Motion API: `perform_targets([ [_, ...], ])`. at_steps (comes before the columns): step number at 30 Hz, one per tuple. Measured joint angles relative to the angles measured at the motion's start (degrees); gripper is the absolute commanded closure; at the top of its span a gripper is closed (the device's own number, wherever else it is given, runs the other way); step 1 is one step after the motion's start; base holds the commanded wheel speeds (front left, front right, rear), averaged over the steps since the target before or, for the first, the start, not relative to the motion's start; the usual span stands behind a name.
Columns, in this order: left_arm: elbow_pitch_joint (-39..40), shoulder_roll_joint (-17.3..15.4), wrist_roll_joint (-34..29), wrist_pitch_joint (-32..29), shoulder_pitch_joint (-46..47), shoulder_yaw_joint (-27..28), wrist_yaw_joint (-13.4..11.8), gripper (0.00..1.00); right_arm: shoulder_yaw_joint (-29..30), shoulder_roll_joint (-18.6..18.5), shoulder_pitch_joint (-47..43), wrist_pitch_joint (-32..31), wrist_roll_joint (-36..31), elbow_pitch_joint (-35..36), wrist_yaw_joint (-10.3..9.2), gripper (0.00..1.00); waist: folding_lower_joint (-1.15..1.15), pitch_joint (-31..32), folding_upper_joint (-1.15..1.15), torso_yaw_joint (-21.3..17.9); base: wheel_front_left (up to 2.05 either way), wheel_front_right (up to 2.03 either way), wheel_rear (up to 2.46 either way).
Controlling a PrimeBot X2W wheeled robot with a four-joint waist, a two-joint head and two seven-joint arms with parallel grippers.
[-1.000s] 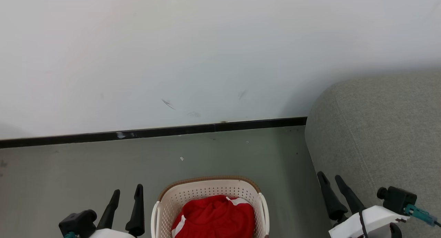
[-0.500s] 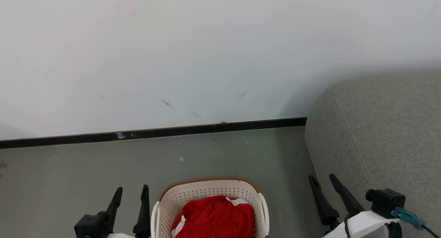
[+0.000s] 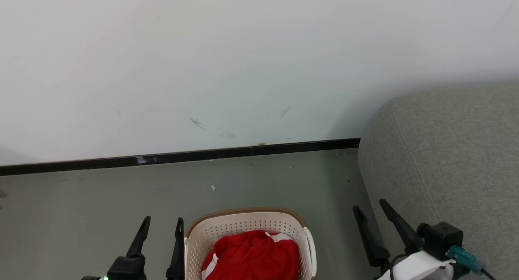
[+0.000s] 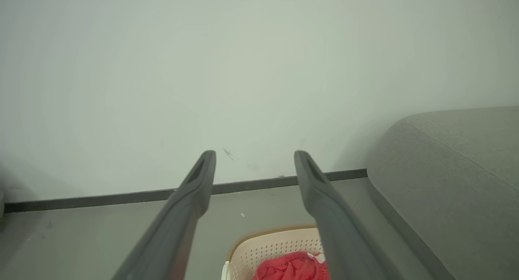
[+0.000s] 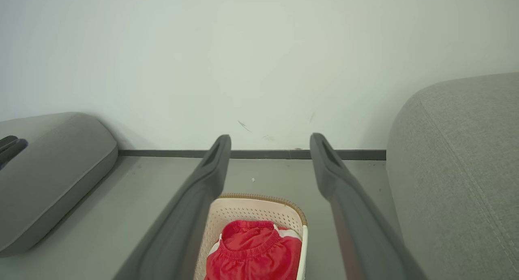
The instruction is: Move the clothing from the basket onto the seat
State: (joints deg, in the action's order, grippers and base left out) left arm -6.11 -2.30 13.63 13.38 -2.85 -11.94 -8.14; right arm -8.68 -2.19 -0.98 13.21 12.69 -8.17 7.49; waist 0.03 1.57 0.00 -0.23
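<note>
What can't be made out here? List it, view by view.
Head view: the basket, near half cut off by the bottom edge.
Every view: whatever lies under the red garment, which covers the basket's bottom.
Head view: the left tool, base past the bottom edge.
Right wrist view: a dark thing at the grey cushion, cut by the left edge; unidentifiable.
</note>
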Motion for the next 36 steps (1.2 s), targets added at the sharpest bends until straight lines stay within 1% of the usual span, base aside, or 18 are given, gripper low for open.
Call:
perform_targets([
  [5,0.21,-0.04,-2.78,0.92,-0.01,-0.42,-0.82,0.00,-0.65,-0.03,-0.01,1.01,-2.96,0.35,0.00,0.00,0.00,-0.02,0.00,-0.06,0.00,0.00,0.00],
  [24,-0.70,-0.04,-1.09,0.92,0.00,0.11,-1.35,0.00,0.15,-0.07,-0.02,1.08,-1.91,0.31,0.00,0.00,-0.01,-0.48,0.00,-0.12,0.00,0.00,0.00],
  [27,-0.77,-0.03,-1.04,0.92,0.00,0.08,-1.78,0.00,0.15,-0.07,-0.02,1.08,-1.58,0.31,0.00,0.00,-0.01,-0.53,0.00,-0.11,0.00,0.00,0.00],
  [36,-0.80,-0.03,-0.92,0.92,0.00,-0.01,-1.80,0.00,0.13,-0.07,-0.02,1.08,-1.58,0.31,0.00,0.00,-0.01,-0.78,0.00,-0.03,0.00,0.00,0.00],
])
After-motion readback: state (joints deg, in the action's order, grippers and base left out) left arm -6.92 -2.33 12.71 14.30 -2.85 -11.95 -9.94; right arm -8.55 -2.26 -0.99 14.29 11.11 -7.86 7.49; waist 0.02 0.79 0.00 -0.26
